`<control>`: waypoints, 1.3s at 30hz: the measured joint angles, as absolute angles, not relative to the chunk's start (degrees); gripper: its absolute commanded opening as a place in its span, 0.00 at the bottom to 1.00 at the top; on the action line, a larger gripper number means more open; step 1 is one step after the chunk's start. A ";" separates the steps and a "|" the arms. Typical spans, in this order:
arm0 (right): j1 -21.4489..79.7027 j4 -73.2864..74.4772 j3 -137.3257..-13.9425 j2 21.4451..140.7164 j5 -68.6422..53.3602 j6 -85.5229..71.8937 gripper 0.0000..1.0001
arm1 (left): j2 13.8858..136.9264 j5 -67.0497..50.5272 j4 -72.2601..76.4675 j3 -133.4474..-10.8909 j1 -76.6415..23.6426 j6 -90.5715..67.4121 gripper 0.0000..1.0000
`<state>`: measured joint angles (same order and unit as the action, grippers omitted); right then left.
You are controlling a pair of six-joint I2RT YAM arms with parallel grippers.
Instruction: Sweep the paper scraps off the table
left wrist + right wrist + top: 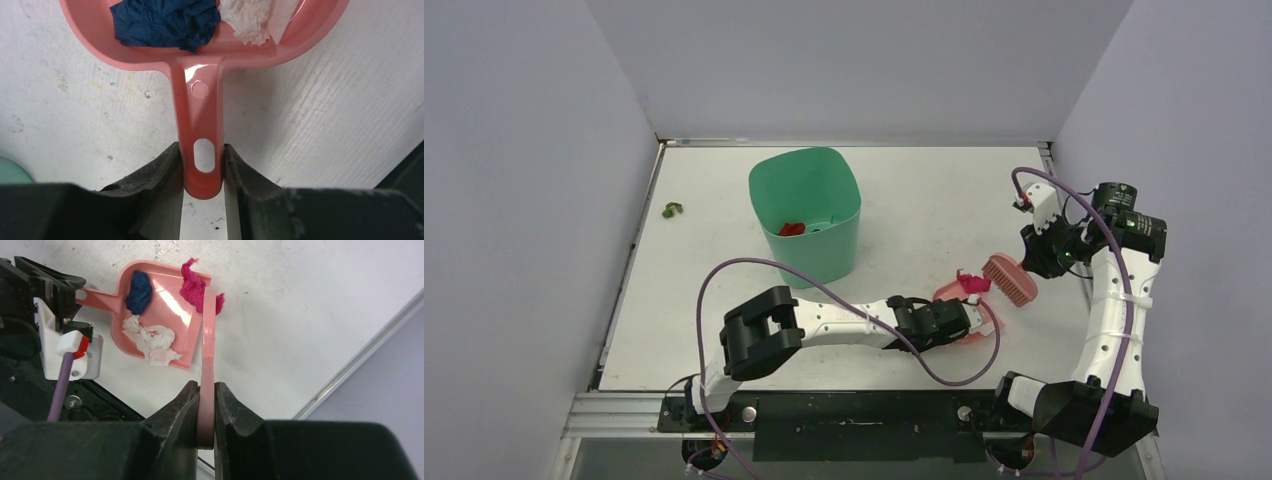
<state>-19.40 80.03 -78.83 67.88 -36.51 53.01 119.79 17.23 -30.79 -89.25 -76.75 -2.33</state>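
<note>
My left gripper [201,150] is shut on the handle of the pink dustpan [197,95], which rests on the white table [914,190] near the front right [959,300]. In the pan lie a dark blue paper scrap [139,291] and a white wad [150,340]. A magenta-red scrap [192,282] sits at the pan's open lip, touching the pink brush [1010,280]. My right gripper [206,387] is shut on the brush handle, seen edge-on. An olive green scrap [671,209] lies alone near the far left edge.
A green plastic bin [806,215] stands at the middle back of the table with a red scrap [792,229] inside. Grey walls close in the left, back and right sides. A metal rail [1064,220] runs along the table's right edge, close to my right arm.
</note>
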 measured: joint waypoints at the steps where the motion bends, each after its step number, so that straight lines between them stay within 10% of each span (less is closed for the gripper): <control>1: -19.40 80.07 -79.50 67.85 -36.01 52.80 0.05 | 119.44 17.69 -30.17 -88.82 -76.69 -2.35 0.00; 39: -21.76 52.34 -70.72 59.29 -24.27 32.93 0.05 | 101.16 24.38 -49.45 -99.77 -73.73 -12.91 0.00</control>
